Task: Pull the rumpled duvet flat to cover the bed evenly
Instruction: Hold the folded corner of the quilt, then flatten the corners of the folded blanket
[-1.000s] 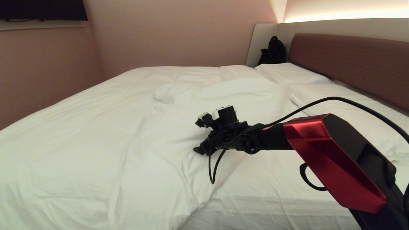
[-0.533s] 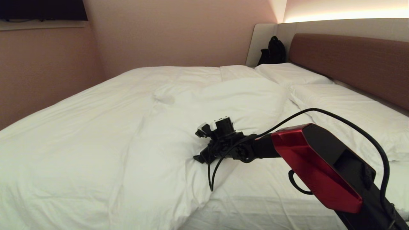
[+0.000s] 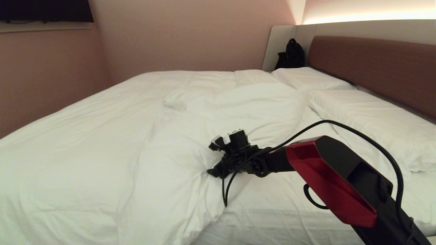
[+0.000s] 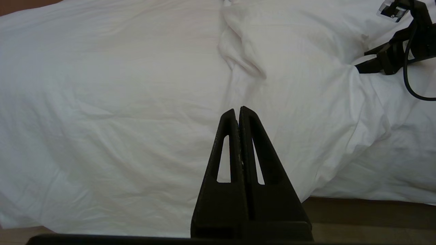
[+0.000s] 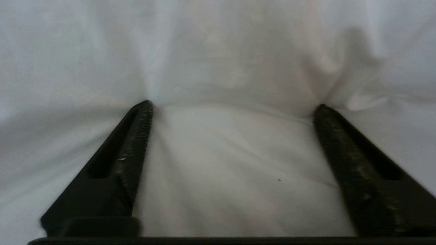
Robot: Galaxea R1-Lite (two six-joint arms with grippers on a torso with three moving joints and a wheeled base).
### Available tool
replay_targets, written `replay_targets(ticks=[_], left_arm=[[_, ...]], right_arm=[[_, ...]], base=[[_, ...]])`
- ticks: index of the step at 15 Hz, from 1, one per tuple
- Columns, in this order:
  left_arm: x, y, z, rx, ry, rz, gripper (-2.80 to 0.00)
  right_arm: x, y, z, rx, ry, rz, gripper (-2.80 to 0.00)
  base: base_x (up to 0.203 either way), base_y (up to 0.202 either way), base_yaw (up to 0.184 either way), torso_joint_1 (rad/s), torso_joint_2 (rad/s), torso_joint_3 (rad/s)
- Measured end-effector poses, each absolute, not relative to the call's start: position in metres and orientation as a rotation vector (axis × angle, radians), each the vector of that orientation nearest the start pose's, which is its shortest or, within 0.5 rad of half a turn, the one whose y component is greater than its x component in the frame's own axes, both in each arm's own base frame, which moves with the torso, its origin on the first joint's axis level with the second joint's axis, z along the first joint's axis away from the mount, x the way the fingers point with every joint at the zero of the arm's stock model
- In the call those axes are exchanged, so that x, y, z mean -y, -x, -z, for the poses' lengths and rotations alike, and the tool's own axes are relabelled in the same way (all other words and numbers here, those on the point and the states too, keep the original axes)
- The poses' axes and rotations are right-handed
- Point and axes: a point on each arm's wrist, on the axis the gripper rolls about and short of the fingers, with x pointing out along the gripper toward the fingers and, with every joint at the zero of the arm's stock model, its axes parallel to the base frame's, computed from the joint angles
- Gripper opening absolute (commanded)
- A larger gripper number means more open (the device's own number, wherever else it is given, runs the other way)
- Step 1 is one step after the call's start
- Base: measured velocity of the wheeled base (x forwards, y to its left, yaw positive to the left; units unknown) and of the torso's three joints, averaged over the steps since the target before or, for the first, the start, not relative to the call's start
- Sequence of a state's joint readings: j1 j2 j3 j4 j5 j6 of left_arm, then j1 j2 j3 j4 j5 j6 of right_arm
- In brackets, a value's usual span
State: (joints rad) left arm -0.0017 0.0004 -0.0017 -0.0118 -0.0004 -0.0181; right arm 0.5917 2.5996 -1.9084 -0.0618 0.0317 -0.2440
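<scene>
Right gripper (image 3: 214, 170) lowered, fingertips sunk into duvet (image 3: 143, 143) fold

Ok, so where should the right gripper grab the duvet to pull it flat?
On the duvet's bunched, folded-back edge, where the right gripper already presses in, fingers wide. Come from the bare-sheet, pillow side; that ridge gives a thick fold to pinch.

The duvet (image 3: 112, 143) lies bunched over the bed's (image 3: 289, 217) left side; two pillows (image 3: 368, 119) sit right, against the headboard (image 3: 374, 68).
</scene>
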Motion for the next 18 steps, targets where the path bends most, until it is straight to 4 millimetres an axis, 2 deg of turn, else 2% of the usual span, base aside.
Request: replay_targets(ticks=[9, 18], left_arm=[[0.000, 0.023, -0.077, 0.014, 0.018, 0.002, -2.80], [0.000, 0.023, -0.077, 0.013, 0.018, 0.002, -2.80]], right_arm=[[-0.290, -0.438, -0.044, -0.503, 0.389, -0.661, -2.80], [-0.280, -0.436, -0.069, -0.491, 0.331, -0.632, -2.80]], base=[[0.000, 0.000, 0.000, 0.000, 0.00, 0.000], [0.000, 0.000, 0.000, 0.000, 0.00, 0.000]])
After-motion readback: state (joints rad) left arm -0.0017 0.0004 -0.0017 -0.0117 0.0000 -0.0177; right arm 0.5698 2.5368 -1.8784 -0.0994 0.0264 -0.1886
